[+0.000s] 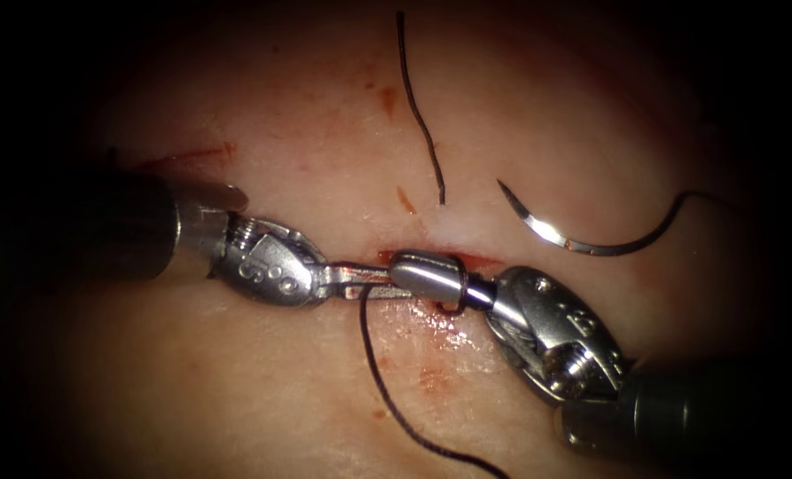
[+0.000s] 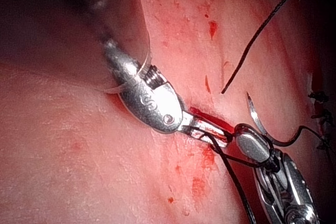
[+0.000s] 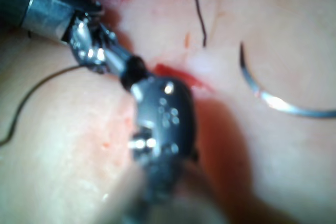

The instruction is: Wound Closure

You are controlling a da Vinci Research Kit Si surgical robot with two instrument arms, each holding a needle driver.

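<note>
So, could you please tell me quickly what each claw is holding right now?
Left claw: shut on the thread at the cut.
Right claw: shut, thread looped around it.
Needle: free, lying on the tissue.

The curved needle (image 1: 573, 238) is lying free on the tissue (image 1: 236, 390) at the cut's (image 1: 466, 259) two o'clock, point aiming toward eleven o'clock, dark thread (image 1: 670, 217) trailing.

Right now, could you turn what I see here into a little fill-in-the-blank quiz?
1. The curved needle lies free on the ____.
2. The left tool holds the ____ at the cut.
3. Thread is wrapped around the ____ tool.

Missing words: tissue; thread; right
</note>
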